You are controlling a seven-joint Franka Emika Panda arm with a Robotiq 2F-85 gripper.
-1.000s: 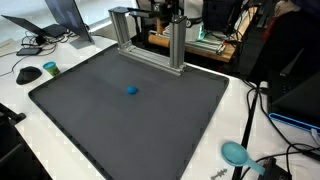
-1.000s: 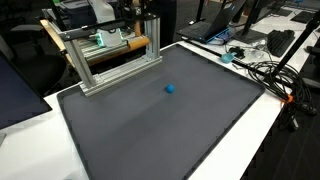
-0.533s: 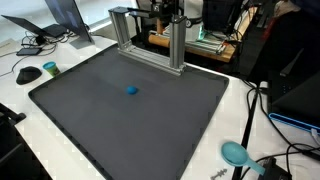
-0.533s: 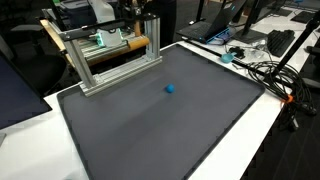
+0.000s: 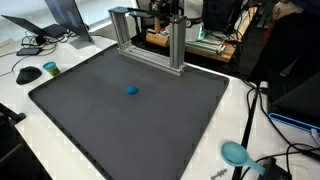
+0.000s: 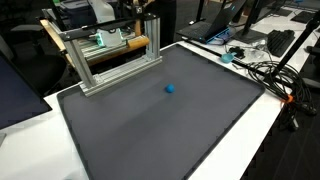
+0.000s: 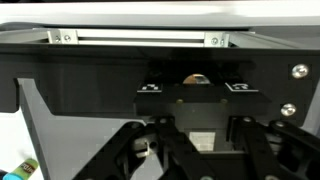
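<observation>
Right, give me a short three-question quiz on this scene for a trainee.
1. True or false: the blue ball lies on the dark mat.
2. Multiple choice: the metal frame stands A) in the mat's middle, B) along one edge of the mat, C) on the floor.
3. Short answer: in an exterior view, what black device lies on the white table near the mat's corner?
Key: 1 true; 2 B; 3 a computer mouse.
</observation>
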